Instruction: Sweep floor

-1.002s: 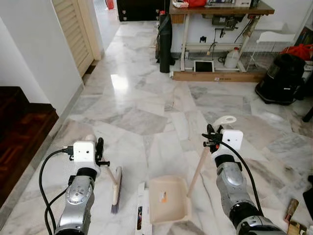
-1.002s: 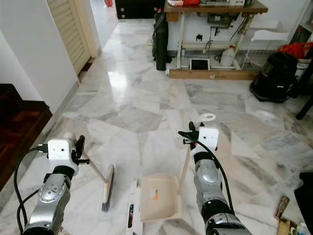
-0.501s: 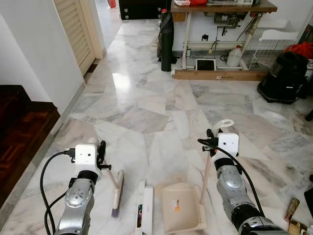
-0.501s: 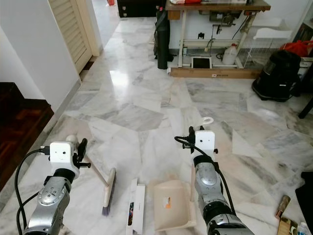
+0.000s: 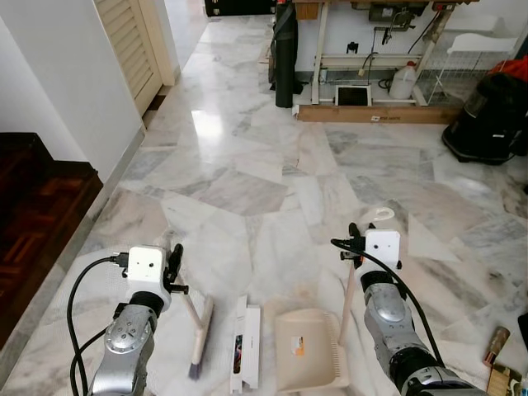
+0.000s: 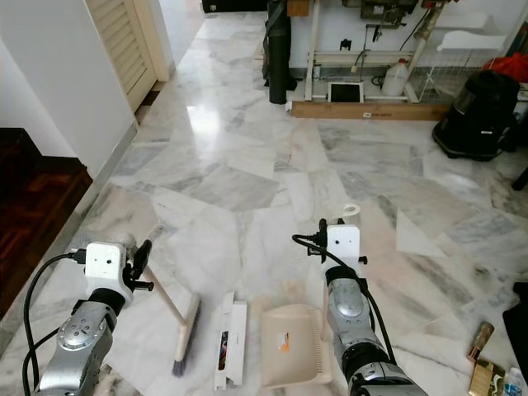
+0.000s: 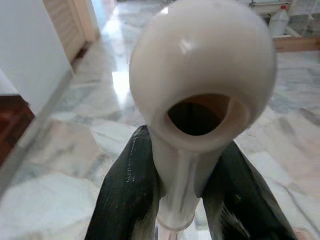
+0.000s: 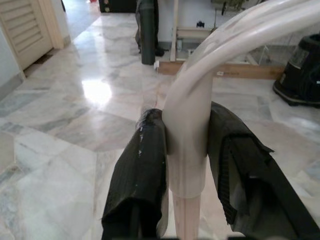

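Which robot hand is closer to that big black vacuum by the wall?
Right. The right end effector is on the vacuum's side; the left end effector is across the floor.

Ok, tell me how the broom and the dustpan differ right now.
The broom is held by the left gripper, the dustpan by the right gripper. The broom's head is a narrow bristle strip; the dustpan is a wide open tray. The broom's handle slants, the dustpan's stands nearly upright. Both are beige and rest on the marble floor.
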Motion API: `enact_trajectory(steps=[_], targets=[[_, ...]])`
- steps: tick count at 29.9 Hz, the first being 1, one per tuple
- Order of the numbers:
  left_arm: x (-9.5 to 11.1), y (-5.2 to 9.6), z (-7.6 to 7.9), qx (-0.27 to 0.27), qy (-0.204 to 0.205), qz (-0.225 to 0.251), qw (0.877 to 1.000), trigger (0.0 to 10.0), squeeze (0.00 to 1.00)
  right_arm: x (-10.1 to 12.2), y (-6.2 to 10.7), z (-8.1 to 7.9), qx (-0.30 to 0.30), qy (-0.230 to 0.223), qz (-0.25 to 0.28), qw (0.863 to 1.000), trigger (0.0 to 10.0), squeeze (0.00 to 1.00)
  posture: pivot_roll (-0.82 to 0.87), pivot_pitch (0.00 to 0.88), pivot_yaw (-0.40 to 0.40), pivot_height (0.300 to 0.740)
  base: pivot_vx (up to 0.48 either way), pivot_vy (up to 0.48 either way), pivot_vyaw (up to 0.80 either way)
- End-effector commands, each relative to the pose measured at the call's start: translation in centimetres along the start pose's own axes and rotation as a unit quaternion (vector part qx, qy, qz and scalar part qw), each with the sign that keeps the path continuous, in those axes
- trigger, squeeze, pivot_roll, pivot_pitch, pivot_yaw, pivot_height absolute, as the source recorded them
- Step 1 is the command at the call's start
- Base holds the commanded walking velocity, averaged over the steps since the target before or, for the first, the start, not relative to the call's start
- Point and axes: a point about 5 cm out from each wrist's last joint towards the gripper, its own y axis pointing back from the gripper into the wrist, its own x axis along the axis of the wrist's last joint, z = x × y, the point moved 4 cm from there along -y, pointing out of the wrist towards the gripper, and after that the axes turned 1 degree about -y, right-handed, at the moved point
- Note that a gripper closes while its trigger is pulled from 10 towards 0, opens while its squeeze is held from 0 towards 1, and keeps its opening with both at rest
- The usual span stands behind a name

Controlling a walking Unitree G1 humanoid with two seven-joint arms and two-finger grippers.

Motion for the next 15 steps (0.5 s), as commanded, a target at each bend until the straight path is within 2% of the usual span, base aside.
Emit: enact_trajectory(steps=[1, 7, 15], targets=[[0.5, 0.0, 0.1, -0.010, 0.012, 0.004, 1.000, 10.0, 0.00, 0.0, 0.2, -0.4, 0.003, 0.000, 0.006, 1.000, 10.0, 0.00, 0.05, 0.103, 0.059, 0.740, 0.000, 0.000, 0.00], [0.6, 0.1, -0.5, -0.011, 0.037, -0.005, 0.999, 10.0, 0.00, -1.1, 0.7, -0.5, 0.003, 0.000, -0.013, 1.000, 10.0, 0.00, 0.06, 0.110, 0.067, 0.740, 0.000, 0.000, 0.00], [0.3, 0.2, -0.5, -0.032, 0.035, -0.024, 0.999, 10.0, 0.00, -2.8, 1.9, -1.4, 0.011, 0.001, -0.042, 0.999, 10.0, 0.00, 0.07, 0.108, 0.074, 0.740, 0.000, 0.000, 0.00]])
